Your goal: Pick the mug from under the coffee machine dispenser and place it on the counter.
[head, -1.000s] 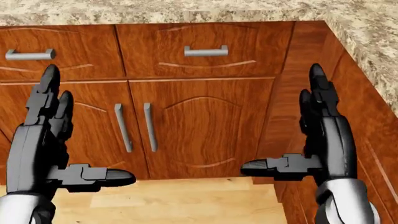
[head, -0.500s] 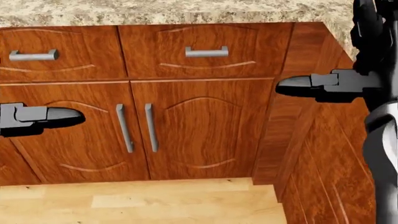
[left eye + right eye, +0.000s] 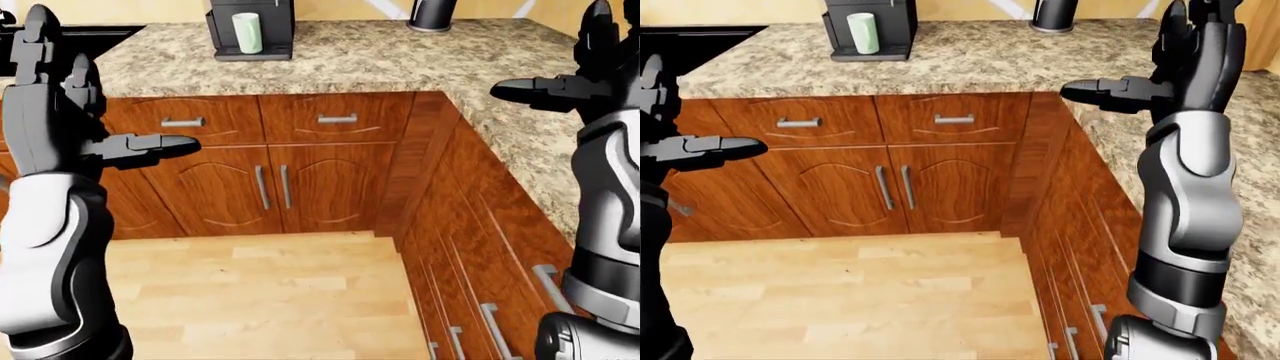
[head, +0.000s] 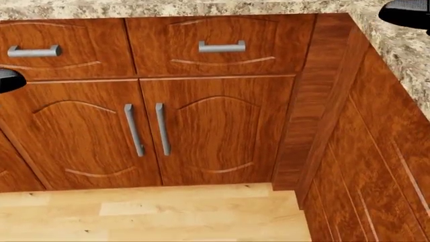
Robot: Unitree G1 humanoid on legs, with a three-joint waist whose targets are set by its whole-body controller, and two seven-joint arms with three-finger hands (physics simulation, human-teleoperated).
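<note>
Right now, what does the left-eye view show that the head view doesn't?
Only the left-eye view shows the pale green mug under the coffee machine, the dark canister, and both raised open hands, left hand and right hand. Only the head view shows the cabinet doors close up, with just dark fingertips at its edges. Both share the drawer handles, the granite counter and the wood floor.

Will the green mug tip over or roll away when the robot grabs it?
The mug stands upright, taller than it is wide, so a sideways bump would probably tip it, and being round it could then roll. It sits on the coffee machine tray, so it likely needs sliding out. It looks stiff, not squashy.
</note>
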